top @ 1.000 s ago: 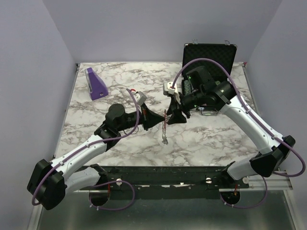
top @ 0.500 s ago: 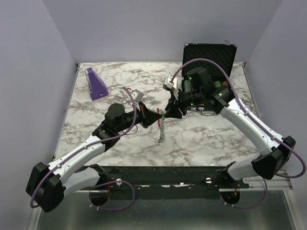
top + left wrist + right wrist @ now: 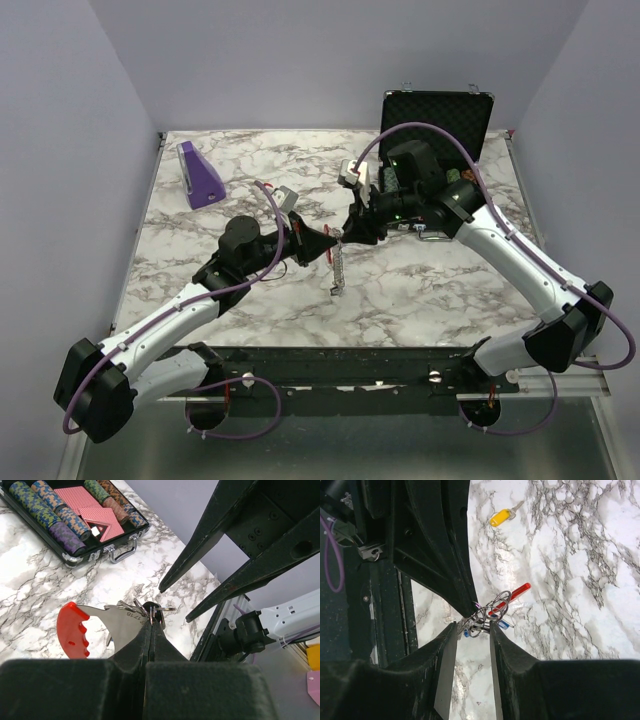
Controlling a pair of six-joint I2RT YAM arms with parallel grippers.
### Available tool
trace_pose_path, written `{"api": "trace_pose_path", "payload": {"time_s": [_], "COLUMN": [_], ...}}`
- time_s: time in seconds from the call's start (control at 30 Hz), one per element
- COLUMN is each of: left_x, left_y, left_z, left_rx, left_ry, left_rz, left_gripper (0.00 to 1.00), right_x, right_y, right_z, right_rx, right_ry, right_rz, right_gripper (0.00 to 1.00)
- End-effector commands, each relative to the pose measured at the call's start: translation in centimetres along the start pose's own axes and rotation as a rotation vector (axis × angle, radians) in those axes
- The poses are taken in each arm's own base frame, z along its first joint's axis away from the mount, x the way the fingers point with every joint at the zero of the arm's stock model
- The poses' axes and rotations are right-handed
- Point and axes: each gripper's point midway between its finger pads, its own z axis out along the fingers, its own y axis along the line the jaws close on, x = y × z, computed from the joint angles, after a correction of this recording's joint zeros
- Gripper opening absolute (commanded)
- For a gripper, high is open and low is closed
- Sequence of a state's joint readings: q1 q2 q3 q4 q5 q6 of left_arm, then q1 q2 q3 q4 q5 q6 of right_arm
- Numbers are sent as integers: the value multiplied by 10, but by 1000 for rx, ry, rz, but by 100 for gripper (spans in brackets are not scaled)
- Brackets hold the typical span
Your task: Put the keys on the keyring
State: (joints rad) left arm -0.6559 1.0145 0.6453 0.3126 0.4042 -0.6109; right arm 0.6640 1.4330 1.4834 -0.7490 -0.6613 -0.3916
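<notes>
Keyring (image 3: 100,625), red clip on a grey metal piece with wire rings: hangs over the middle of the bench (image 3: 580,580), pinched in the closed fingers of the left gripper (image 3: 151,625). Right gripper (image 3: 472,630): fingers parted, one on either side of the rings. Yellow-headed key (image 3: 501,517): lies apart on the bench.

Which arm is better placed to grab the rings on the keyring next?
Right. The right gripper has open jaws either side of the rings of the keyring; the left gripper is shut on the keyring, busy holding it.
</notes>
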Motion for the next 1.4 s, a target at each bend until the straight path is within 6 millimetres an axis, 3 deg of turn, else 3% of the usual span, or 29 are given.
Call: {"api": "trace_pose_path", "payload": {"time_s": [0.0,0.2,0.5,0.63,1.03,1.2,1.37], "left_x": [-28,-28,-28,-30,-39,-43,-34], "left_y": [-12,-11,-10,-11,-14,-24,-26], "left_z": [0,0,-4,-7,-12,-11,-10], "left_rx": [12,5,3,19,72,137,164], "left_ry": [-80,-87,-102,-135,-216,-242,-203], "left_rz": [9,2,1,-12,-22,-20,-3], "left_gripper": [0,0,0,0,0,0,0], "right_x": [9,14,12,14,27,23,21], "right_y": [-6,-9,-10,-6,33,34,28], "right_z": [9,12,10,6,4,8,7], "right_rx": [26,43,50,37,-135,-138,-93], "right_ry": [29,45,47,52,23,-12,-20], "right_rz": [12,8,-22,-45,-45,-11,-7], "right_gripper": [39,33,1,0,0,0,0]}}
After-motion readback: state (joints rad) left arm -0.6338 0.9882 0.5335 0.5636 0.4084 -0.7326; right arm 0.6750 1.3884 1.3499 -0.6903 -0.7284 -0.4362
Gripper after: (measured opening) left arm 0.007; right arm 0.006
